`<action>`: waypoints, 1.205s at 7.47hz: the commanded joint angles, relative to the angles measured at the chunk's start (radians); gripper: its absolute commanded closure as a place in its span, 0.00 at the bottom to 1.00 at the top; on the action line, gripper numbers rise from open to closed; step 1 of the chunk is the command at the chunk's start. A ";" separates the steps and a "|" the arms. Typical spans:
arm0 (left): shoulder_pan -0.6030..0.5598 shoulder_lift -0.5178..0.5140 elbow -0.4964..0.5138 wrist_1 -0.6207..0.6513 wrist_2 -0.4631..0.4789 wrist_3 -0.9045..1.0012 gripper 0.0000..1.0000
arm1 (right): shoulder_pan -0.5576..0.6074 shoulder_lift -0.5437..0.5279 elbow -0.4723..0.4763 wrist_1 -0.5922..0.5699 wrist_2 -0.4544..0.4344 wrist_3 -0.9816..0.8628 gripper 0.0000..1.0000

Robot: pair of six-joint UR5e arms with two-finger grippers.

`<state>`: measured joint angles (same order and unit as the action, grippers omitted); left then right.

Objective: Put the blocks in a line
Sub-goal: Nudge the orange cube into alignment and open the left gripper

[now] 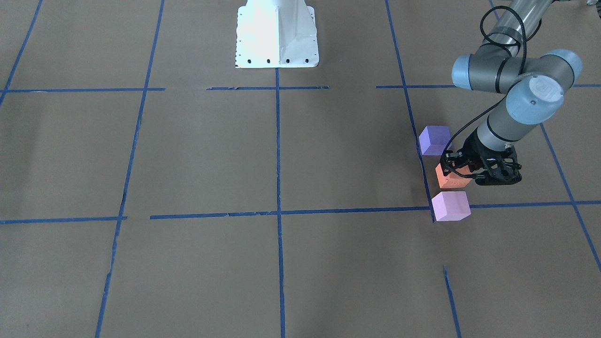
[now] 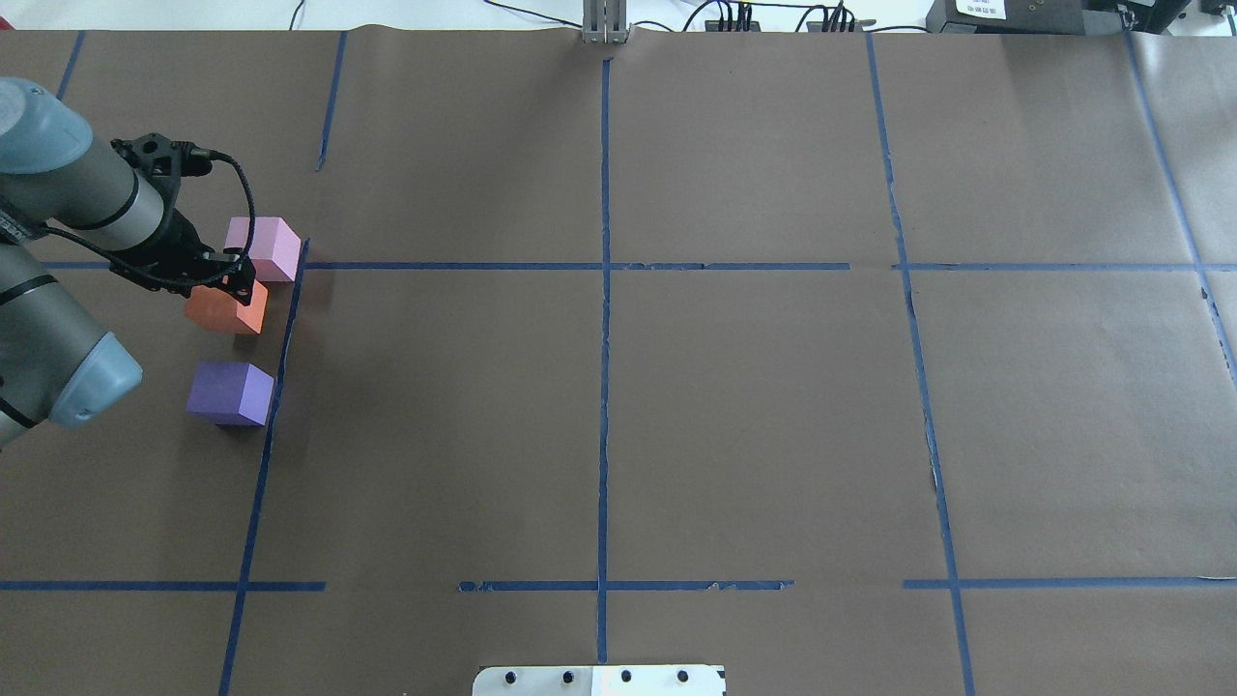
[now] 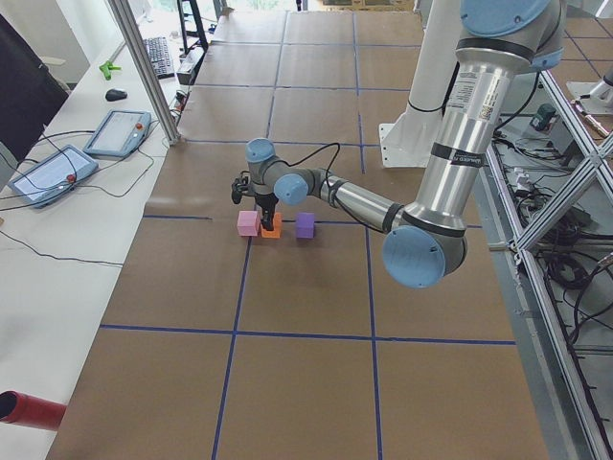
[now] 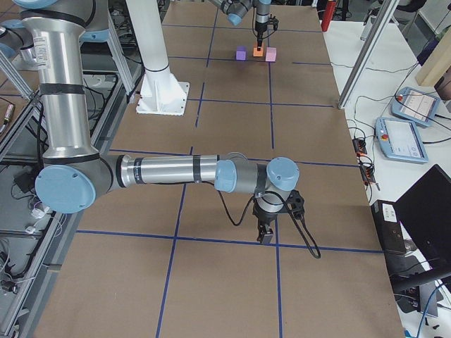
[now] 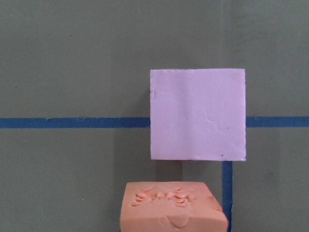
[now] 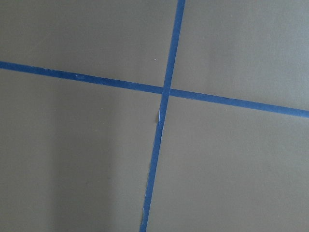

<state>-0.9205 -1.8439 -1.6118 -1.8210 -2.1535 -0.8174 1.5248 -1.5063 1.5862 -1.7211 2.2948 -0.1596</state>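
Observation:
Three foam blocks stand close together along a blue tape line on the robot's left. The pale pink block (image 1: 450, 205) (image 2: 263, 247) (image 5: 197, 114) is farthest from the robot. The purple block (image 1: 434, 140) (image 2: 230, 391) is nearest to it. The orange block (image 1: 443, 178) (image 2: 224, 311) (image 5: 171, 208) lies between them, close to the pink one and slightly tilted, with dents in its top. My left gripper (image 1: 462, 171) (image 2: 235, 280) points down and is opening just above the orange block. My right gripper (image 4: 266, 236) hangs low over a tape crossing far from the blocks. I cannot tell whether it is open or shut.
Brown paper with a blue tape grid (image 2: 604, 266) covers the table. The white robot base (image 1: 277, 35) stands at the middle of the robot's edge. A side bench with tablets (image 3: 48, 172) runs along the far edge.

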 commanded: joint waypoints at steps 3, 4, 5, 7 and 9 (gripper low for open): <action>0.000 -0.017 0.019 -0.012 -0.006 -0.008 0.39 | 0.000 0.001 0.000 0.000 0.000 0.000 0.00; 0.000 -0.017 0.021 -0.014 -0.009 -0.009 0.39 | 0.000 0.000 0.000 0.000 0.000 0.000 0.00; 0.003 -0.017 0.026 -0.014 -0.009 -0.009 0.39 | 0.000 0.000 0.000 0.000 0.000 0.000 0.00; 0.005 -0.023 0.038 -0.018 -0.009 -0.012 0.38 | 0.000 0.000 0.000 0.000 0.000 0.000 0.00; 0.006 -0.024 0.049 -0.034 -0.011 -0.016 0.38 | 0.000 0.000 0.000 0.000 0.000 0.000 0.00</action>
<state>-0.9152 -1.8665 -1.5690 -1.8486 -2.1633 -0.8316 1.5248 -1.5063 1.5861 -1.7211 2.2948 -0.1595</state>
